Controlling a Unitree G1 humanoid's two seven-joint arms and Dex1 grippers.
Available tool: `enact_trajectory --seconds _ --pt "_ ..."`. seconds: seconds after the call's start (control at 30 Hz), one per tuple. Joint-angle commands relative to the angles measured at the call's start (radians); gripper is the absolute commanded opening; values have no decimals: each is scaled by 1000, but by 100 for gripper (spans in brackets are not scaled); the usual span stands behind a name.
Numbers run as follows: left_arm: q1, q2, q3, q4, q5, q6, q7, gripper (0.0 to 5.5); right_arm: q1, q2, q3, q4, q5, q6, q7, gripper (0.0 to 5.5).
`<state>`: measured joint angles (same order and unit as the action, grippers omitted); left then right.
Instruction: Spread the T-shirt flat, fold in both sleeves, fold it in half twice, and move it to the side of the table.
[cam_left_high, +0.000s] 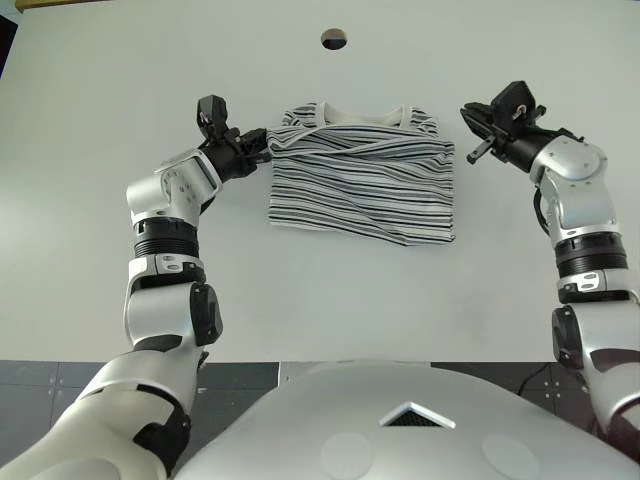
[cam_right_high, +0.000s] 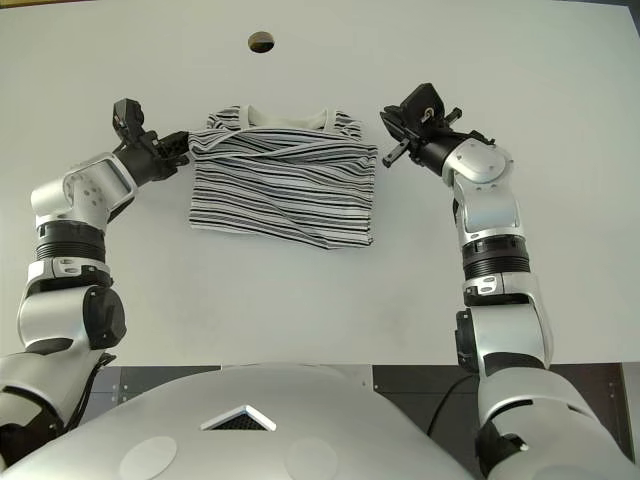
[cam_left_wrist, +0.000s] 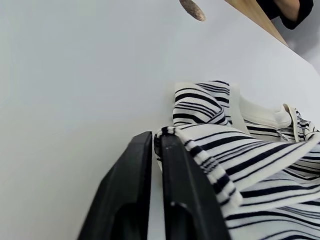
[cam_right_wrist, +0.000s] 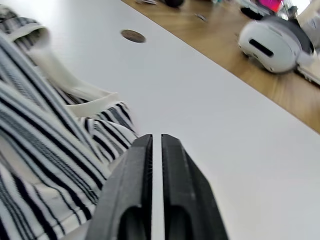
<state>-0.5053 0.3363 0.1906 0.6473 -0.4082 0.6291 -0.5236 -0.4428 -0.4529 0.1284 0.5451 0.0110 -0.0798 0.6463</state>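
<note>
Out in the middle of the white worktop (cam_left_high: 100, 80) lies the striped T-shirt (cam_left_high: 360, 180), sleeves folded in over the body to make a rough rectangle, creases running across the stripes, collar on the far side. Up at its far left corner, the left pincer (cam_left_wrist: 156, 136) is slightly open at the striped edge of the fabric. Over at the far right corner, the right pincer (cam_right_wrist: 156, 137) sits just beside the shirt, its fingers drawn together to a thin sliver of a gap, nothing between them. Farther back, beyond the collar, a small round hole (cam_left_high: 334, 39) is set in the worktop.
</note>
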Motion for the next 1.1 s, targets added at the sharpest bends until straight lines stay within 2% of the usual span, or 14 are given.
enact_trajectory --seconds 0.03,0.17,0.33,0.5,0.57,0.67,0.83,0.97,1.1 --pt "10 -8 -12 -41 7 4 -19 107 32 -15 21 -33 -31 -51 28 10" --pt "-4 -22 49 -53 -27 4 18 172 79 -29 64 -83 -64 -103 78 10" --pt "-56 -32 185 -6 -103 -20 104 172 141 -54 129 -154 -109 -155 140 10" --pt "-69 -29 227 40 -93 -98 160 172 149 -67 156 -146 -169 -192 125 10" --pt "-17 -34 174 -56 -53 -194 109 172 138 -63 156 -134 -180 -194 112 10" --pt "136 -52 36 -338 -14 -321 -39 172 109 -52 148 -100 -202 -189 69 10" --pt "344 -31 -204 -662 118 -417 -122 90 113 -71 178 -80 -245 -212 59 10" --pt "434 11 -338 -778 232 -479 -152 22 167 -134 238 -116 -314 -242 111 10" --pt "501 82 -454 -804 337 -498 -201 13 219 -203 272 -191 -348 -248 155 10"
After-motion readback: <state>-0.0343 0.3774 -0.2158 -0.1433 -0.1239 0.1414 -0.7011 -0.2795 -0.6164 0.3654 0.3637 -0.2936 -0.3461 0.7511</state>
